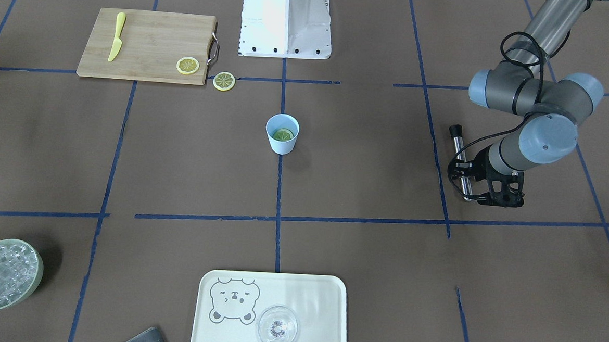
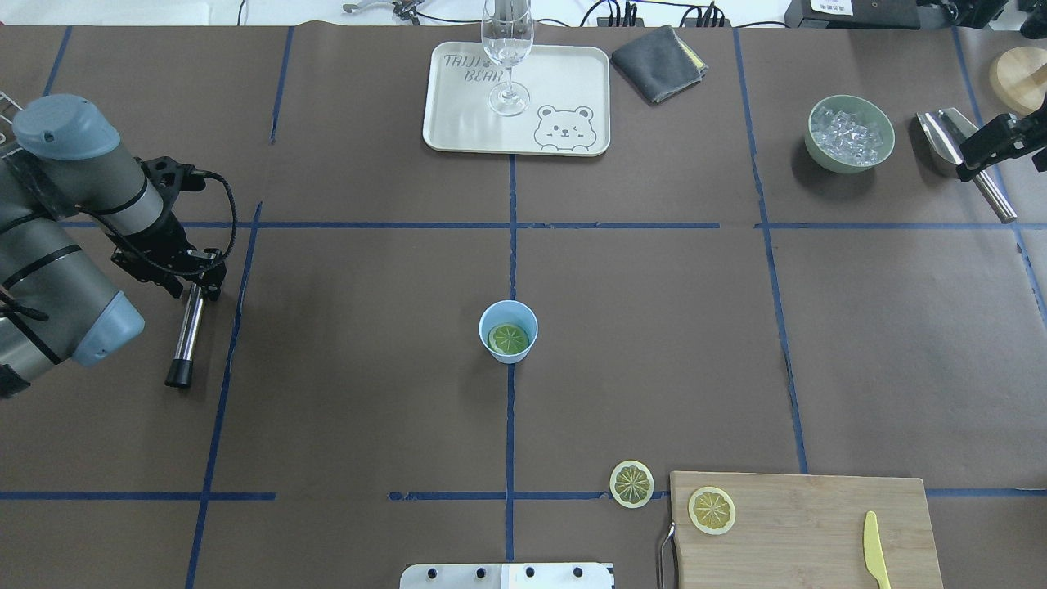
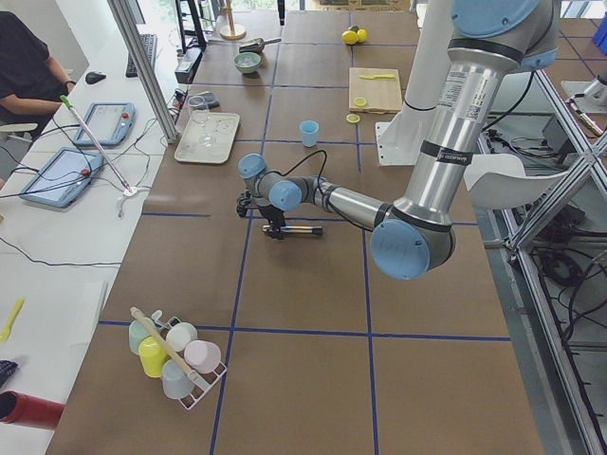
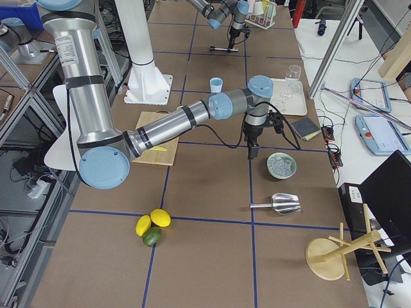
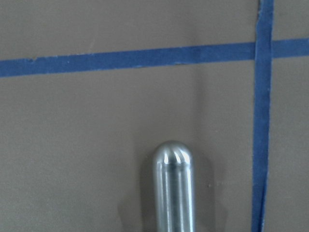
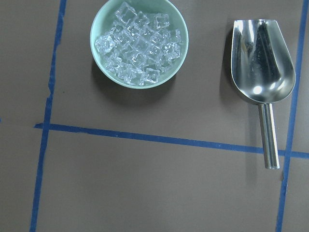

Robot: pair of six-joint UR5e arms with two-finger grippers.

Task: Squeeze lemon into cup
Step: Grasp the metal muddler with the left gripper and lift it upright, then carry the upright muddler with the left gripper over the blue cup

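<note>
You cannot tell whether the left gripper [image 2: 196,278] or the right gripper [image 2: 973,159] is closed on anything. A loosely held steel muddler [image 2: 186,331] pressing the lemon slice [image 2: 508,338] off-centre can tip the cup [image 2: 487,315].

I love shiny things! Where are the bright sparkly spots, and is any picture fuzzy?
Right wrist view: sharp, with a white glint inside the scoop. Left wrist view: bright streaks on the metal stick, and the whole picture is a bit fuzzy. Front-facing view: the white robot base is washed out by glare.
</note>
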